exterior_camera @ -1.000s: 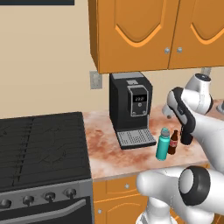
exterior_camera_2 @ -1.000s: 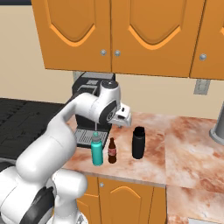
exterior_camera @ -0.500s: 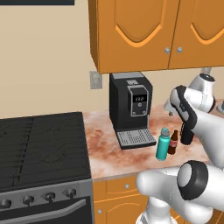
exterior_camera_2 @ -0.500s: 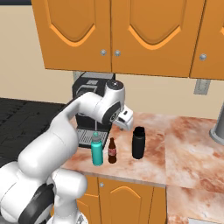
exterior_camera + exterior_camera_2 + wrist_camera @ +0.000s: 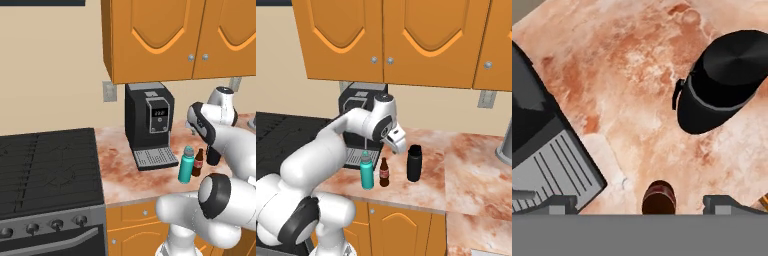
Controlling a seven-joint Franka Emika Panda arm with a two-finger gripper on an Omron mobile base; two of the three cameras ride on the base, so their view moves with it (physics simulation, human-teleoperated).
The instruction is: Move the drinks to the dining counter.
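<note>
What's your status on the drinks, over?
Gripper open, empty, above brown bottle. Teal bottle and black flask on worktop by coffee machine. Nothing moved.

surface: marbled reddish worktop (image 5: 466, 165) over orange cabinet doors (image 5: 398, 225) | coffee machine (image 5: 149, 125) stood at the back, its grey drip tray (image 5: 155, 158) forward | teal bottle (image 5: 367, 170), brown bottle (image 5: 384, 172) and black flask (image 5: 414, 163) stood in a row at the machine's 4 o'clock, near the front edge, close but apart

bottles: 2 (image 5: 367, 170) (image 5: 384, 172) | flask: 1 (image 5: 414, 163) | coffee machine: 1 (image 5: 149, 125)
</note>
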